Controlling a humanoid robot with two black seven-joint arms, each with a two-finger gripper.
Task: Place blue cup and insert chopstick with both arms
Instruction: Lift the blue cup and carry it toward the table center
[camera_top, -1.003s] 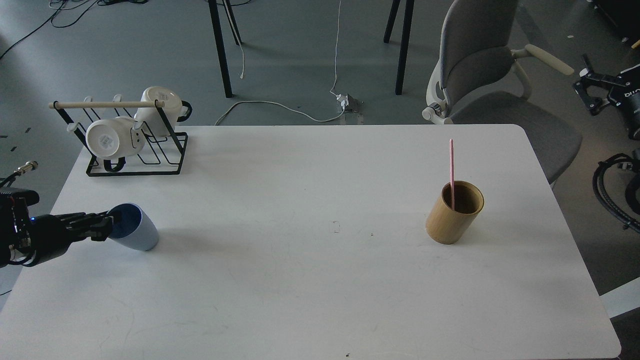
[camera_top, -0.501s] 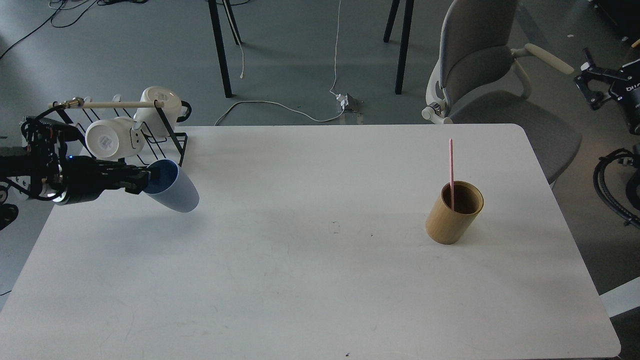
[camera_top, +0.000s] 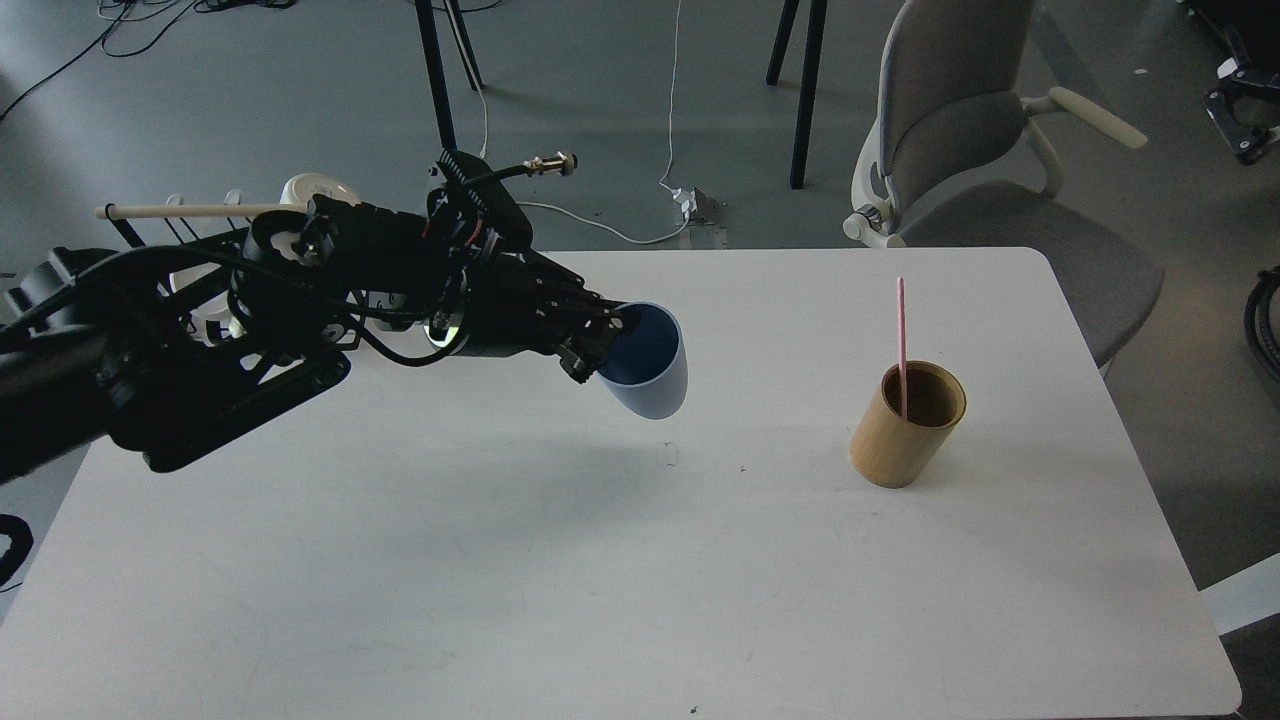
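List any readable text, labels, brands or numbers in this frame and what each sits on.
None readable.
White mug on the black wire rack: its round base is mostly hidden behind the left arm; any mark there is too small to read.
Blue cup, tan bamboo holder, pink chopstick, white table, grey chair: no print visible.

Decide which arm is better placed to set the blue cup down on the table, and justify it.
Left: the left gripper already holds the blue cup by its rim above the table. No right gripper is in view.

matt blue cup (camera_top: 655, 385), bamboo holder (camera_top: 900, 440)
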